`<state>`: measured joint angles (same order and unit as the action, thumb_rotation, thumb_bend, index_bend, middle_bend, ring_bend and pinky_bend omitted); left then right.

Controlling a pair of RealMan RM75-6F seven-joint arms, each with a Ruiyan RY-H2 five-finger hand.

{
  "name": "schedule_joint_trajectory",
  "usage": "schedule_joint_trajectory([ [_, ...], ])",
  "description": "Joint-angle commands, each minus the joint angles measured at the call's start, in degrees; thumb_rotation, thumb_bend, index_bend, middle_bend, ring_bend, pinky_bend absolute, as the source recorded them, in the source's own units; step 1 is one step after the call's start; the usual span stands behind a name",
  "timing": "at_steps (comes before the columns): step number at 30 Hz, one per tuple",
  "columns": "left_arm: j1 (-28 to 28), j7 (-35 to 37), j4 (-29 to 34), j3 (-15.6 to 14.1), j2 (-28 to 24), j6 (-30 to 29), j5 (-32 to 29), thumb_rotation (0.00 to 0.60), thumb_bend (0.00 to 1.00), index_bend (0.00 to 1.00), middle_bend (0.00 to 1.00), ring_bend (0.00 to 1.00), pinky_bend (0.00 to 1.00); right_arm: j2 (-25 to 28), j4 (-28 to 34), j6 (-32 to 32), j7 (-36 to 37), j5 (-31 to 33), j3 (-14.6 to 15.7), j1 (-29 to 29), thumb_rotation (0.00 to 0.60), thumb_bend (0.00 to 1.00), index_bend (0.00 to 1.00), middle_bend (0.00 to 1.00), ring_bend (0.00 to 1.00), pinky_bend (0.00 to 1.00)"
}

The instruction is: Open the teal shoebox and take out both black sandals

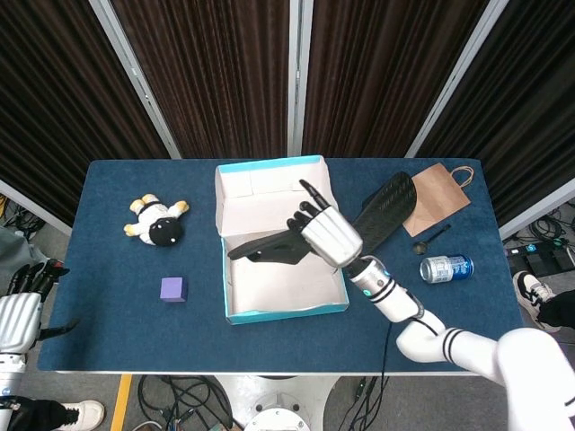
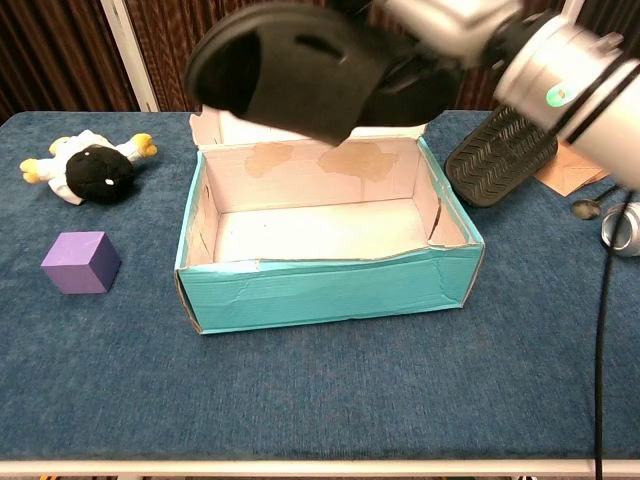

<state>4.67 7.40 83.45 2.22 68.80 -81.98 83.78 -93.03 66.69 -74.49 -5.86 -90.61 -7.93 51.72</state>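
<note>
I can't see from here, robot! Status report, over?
Right hand holds second sandal above open shoebox. First sandal already out. Left hand idle, off-table.

You have two black rubber sandals (image 1: 269,248) (image 1: 384,211); one open teal cardboard shoebox (image 1: 286,311); one purple cube (image 1: 173,289); one plush toy (image 1: 159,223); one brown paper bag (image 1: 438,195); one drinks can (image 1: 446,268).

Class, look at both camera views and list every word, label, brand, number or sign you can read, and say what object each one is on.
No text can be read in either view.
Blue and silver drink can: it carries printing, too small and blurred to read.
Open teal cardboard shoebox: no print shows on its walls or lid.
Brown paper bag: plain, no lettering visible.
Black sandal held by the right hand: no brand mark can be made out.
</note>
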Motion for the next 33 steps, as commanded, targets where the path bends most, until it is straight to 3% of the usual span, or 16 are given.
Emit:
schedule_joint_trajectory([
  [1, 0.05, -0.17, 0.27, 0.05, -0.12, -0.2, 0.17, 0.6, 0.0, 0.21, 0.17, 0.07, 0.05, 14.57, 14.01, 2.3, 7.18, 2.15, 1.61, -4.97, 0.6, 0.5, 0.88, 0.66, 0.38, 0.04],
  [5, 0.09, -0.7, 1.22, -0.03, -0.56, -0.24, 0.27, 0.6, 0.0, 0.21, 0.17, 0.07, 0.05, 24.5, 20.4, 7.46, 11.75, 3.84, 4.52, -7.29, 0.6, 0.5, 0.88, 0.66, 0.38, 0.07],
  [9, 0.14, -1.34, 2.07, -0.19, -0.87, -0.44, 0.69, 0.6, 0.0, 0.21, 0.17, 0.07, 0.05, 28.17, 21.39, 10.74, 13.4, 4.67, 6.54, -8.87, 0.6, 0.48, 0.88, 0.66, 0.38, 0.07],
  [13, 0.09, -1.99, 3.0, -0.39, -1.08, -0.79, 1.13, 0.6, 0.0, 0.21, 0.17, 0.07, 0.05, 27.17, 19.32, 11.88, 16.52, 3.88, 7.85, -10.21, 0.6, 0.45, 0.88, 0.66, 0.38, 0.07],
  [19, -0.31, -2.85, 4.12, -0.6, -1.51, -1.34, 1.12, 0.6, 0.0, 0.21, 0.17, 0.07, 0.05, 20.45, 11.35, 11.66, 23.0, 3.0, 7.85, -11.6, 0.6, 0.39, 0.85, 0.66, 0.37, 0.07],
  [22, -0.75, -2.85, 4.25, -0.72, -1.72, -1.73, 0.83, 0.6, 0.0, 0.21, 0.17, 0.07, 0.05, 18.57, 8.65, 13.49, 24.58, 3.52, 8.1, -11.78, 0.6, 0.32, 0.71, 0.55, 0.27, 0.05],
  [25, -1.13, -2.77, 4.12, -0.79, -1.83, -1.88, 0.37, 0.6, 0.0, 0.21, 0.17, 0.07, 0.05, 18.37, 8.03, 16.07, 24.08, 4.95, 8.29, -11.96, 0.6, 0.2, 0.47, 0.35, 0.11, 0.0],
  [26, -1.21, -2.75, 4.08, -0.8, -1.86, -1.84, 0.22, 0.6, 0.0, 0.21, 0.17, 0.07, 0.05, 18.85, 8.49, 17.74, 23.05, 6.07, 8.33, -11.91, 0.6, 0.16, 0.35, 0.26, 0.05, 0.0],
  [29, -1.23, -2.7, 4.03, -0.77, -1.81, -1.84, 0.18, 0.6, 0.0, 0.21, 0.17, 0.07, 0.05, 20.43, 10.56, 21.14, 18.54, 9.75, 7.74, -11.85, 0.6, 0.07, 0.07, 0.06, 0.0, 0.0],
  [30, -1.19, -2.69, 4.02, -0.75, -1.79, -1.87, 0.27, 0.6, 0.0, 0.21, 0.17, 0.07, 0.05, 20.84, 11.29, 21.69, 17.03, 10.99, 7.36, -11.91, 0.6, 0.05, 0.01, 0.02, 0.0, 0.0],
  [33, -1.0, -2.69, 4.13, -0.64, -1.78, -1.96, 0.64, 0.6, 0.0, 0.21, 0.17, 0.07, 0.05, 21.92, 13.41, 22.17, 13.06, 14.53, 5.99, -12.35, 0.6, 0.02, 0.0, 0.0, 0.0, 0.0],
])
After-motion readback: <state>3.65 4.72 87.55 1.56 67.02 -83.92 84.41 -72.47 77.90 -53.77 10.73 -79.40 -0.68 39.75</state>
